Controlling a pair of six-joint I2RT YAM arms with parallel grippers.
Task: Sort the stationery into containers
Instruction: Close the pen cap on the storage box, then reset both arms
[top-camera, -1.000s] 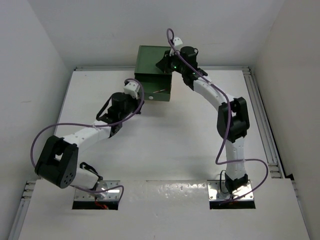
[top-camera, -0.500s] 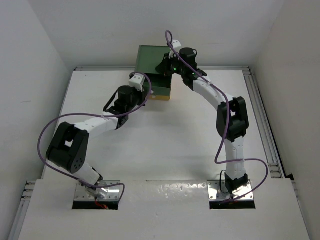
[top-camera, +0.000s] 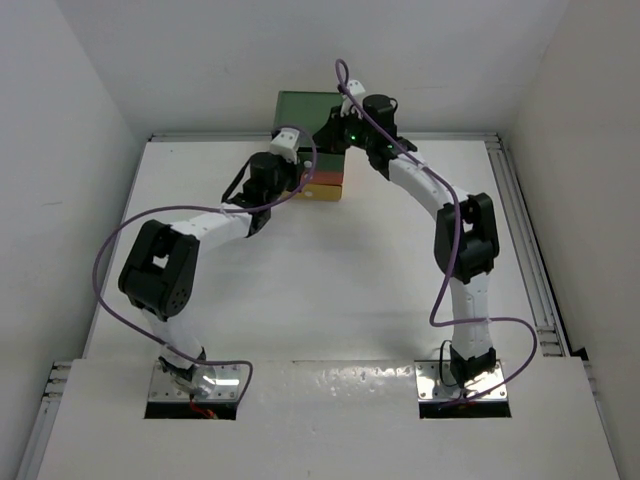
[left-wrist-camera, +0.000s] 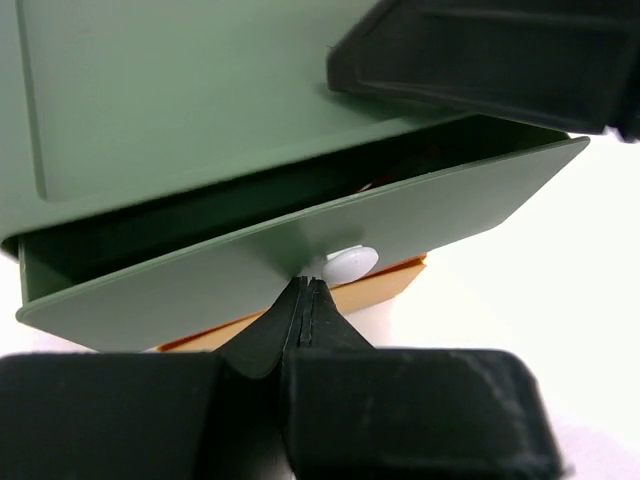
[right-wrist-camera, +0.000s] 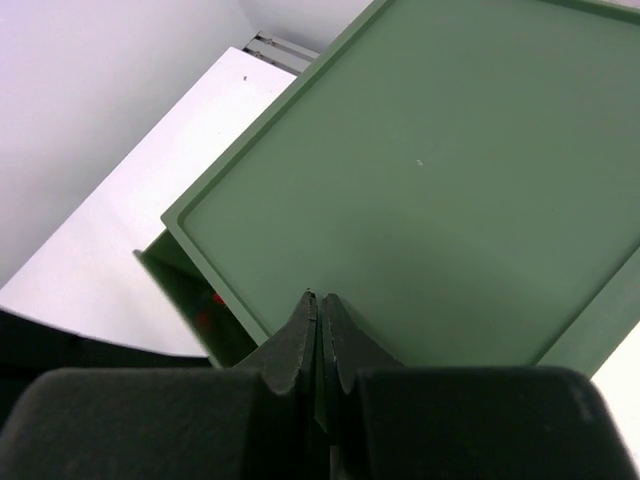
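Observation:
The containers are a small cabinet of stacked drawers (top-camera: 302, 106) at the table's far edge. Its dark green top drawer (left-wrist-camera: 300, 250) stands a little ajar, with the orange drawer (left-wrist-camera: 400, 275) under it. My left gripper (left-wrist-camera: 303, 285) is shut and empty, its tips against the green drawer front just left of the white knob (left-wrist-camera: 345, 263). My right gripper (right-wrist-camera: 318, 297) is shut and rests on the cabinet's green top (right-wrist-camera: 430, 180) near its front edge. Of the stationery only red bits (right-wrist-camera: 208, 298) show in the dark drawer gap.
The orange and yellow drawer fronts (top-camera: 326, 187) show below the green one in the top view. Both arms reach to the cabinet, the left arm (top-camera: 215, 225) from the left, the right arm (top-camera: 430, 195) from the right. White walls close in behind and beside the table.
The green drawer stood pulled far out a second ago and is now pushed almost in. My left arm has moved up and right against it. The right arm has stayed on the cabinet.

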